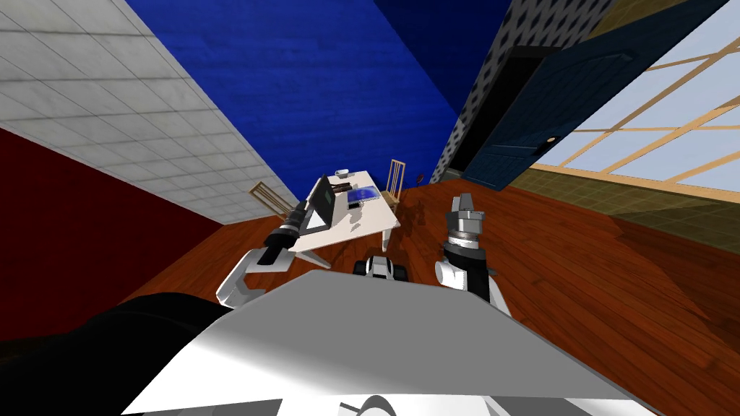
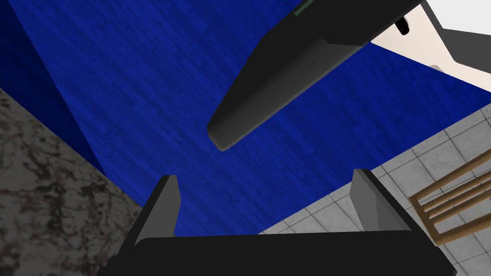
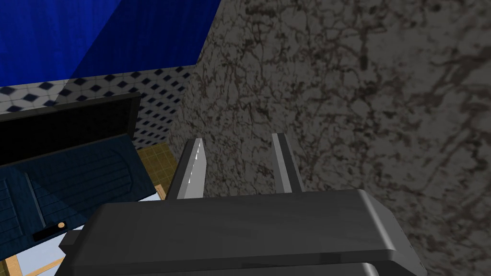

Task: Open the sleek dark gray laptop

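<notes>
Dark grey slim laptop (image 1: 323, 202) is sitting lid-raised on white tabletop (image 1: 370, 218); left claw (image 2: 264, 175) is hovering released near lid edge; right claw (image 3: 237, 138) is idling empty, fingers parted.

laptop (image 2: 287, 72) lid runs off the frame edge in left wrist view. head view: left gripper (image 1: 306, 206) close by the lid, fingertips too small to read. small items on table (image 1: 376, 220) too small to name. far chair (image 1: 394, 180) partly hidden behind table.
</notes>
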Controlling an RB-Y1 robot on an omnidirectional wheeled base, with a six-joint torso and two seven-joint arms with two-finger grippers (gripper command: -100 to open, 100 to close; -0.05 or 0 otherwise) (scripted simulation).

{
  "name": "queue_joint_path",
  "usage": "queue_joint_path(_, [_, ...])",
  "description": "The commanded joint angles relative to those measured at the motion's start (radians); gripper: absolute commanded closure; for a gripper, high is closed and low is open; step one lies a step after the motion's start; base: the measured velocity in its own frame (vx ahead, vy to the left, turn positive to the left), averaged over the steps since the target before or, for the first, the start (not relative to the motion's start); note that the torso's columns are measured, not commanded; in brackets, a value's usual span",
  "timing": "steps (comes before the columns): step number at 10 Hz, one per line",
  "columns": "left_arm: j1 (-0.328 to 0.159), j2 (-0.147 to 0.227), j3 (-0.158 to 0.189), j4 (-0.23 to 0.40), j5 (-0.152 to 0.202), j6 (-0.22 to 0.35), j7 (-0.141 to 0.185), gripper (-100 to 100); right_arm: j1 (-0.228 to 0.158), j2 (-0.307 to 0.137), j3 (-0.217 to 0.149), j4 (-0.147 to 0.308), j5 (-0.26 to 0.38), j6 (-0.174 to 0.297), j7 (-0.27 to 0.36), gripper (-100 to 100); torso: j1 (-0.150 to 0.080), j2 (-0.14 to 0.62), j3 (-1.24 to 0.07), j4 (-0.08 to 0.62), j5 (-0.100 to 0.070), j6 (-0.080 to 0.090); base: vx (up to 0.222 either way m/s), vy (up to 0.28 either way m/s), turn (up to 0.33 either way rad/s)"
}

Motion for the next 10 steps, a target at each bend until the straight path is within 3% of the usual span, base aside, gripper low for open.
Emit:
queue_joint_path(1, [0.002,0.046,0.025,0.014,-0.009,0.067,-0.004,-100,0.000,0.000,0.000,0.000,0.000,0.000,0.000,0,-0.001,-0.001,-0.001,0.000,0.000,0.000,0.070,-0.101,-0.057])
queue_joint_path(4, [0.007,0.082,0.049,0.023,-0.018,0.132,-0.007,-100,0.000,0.000,0.000,0.000,0.000,0.000,0.000,0,-0.001,0.001,0.001,0.000,-0.001,0.000,0.038,-0.096,-0.051])
queue_joint_path(8, [0.012,0.088,0.053,0.007,-0.016,0.149,-0.006,-100,0.000,0.000,0.000,0.000,0.000,0.000,0.000,0,0.004,-0.004,-0.002,-0.001,0.001,0.000,0.059,-0.015,-0.018])
queue_joint_path(9, [0.012,0.089,0.054,0.005,-0.015,0.153,-0.005,100,0.000,0.000,0.000,0.000,0.000,0.000,0.000,0,0.001,-0.002,-0.001,-0.001,0.001,0.000,0.010,0.005,0.003])
queue_joint_path(10, [-0.005,0.068,0.052,0.013,0.013,0.145,0.023,100,0.000,0.000,0.000,0.000,0.000,0.000,0.000,0,-0.002,0.002,0.001,0.001,-0.001,0.000,-0.030,0.083,0.038])
